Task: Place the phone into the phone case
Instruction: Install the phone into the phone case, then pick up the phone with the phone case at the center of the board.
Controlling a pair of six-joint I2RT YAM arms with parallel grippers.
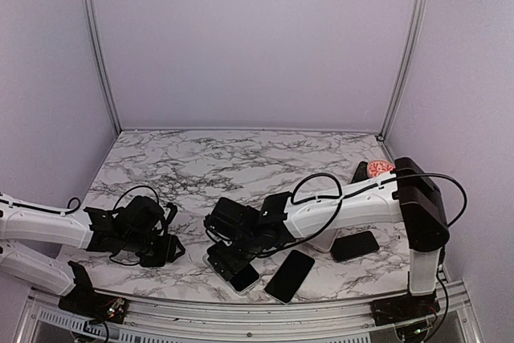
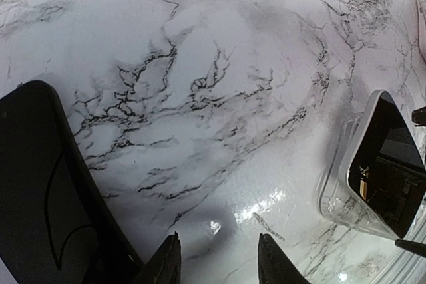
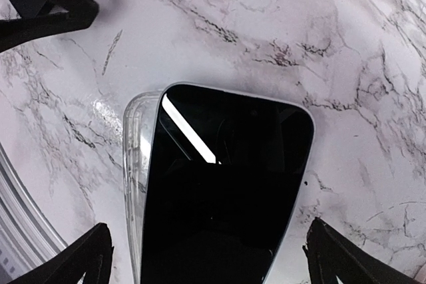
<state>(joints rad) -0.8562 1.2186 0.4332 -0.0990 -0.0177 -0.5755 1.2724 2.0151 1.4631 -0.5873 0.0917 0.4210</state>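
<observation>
Well, seeing right gripper [image 3: 213,254] splayed wide astride the phone [image 3: 219,191], not gripping it; spotting phone lying on the clear case [image 3: 133,157] by the near edge, centre; seeing left gripper [image 2: 216,257] part-open over bare table [image 2: 200,64] further left, holding nothing.

Phone [image 3: 223,191] btm end off-frame, R wrist cam

White marble worktop [image 2: 200,51] with dark grey veins fills the view. At the bottom edge, two dark fingers [image 2: 168,263] of the left gripper [image 2: 219,264] stand apart over bare worktop. At the right edge lies a phone [image 2: 389,164], black screen up, a clear phone case [image 2: 331,197] edging it. An unidentifiable dark rounded shape [image 2: 46,197] fills the lower left.
</observation>
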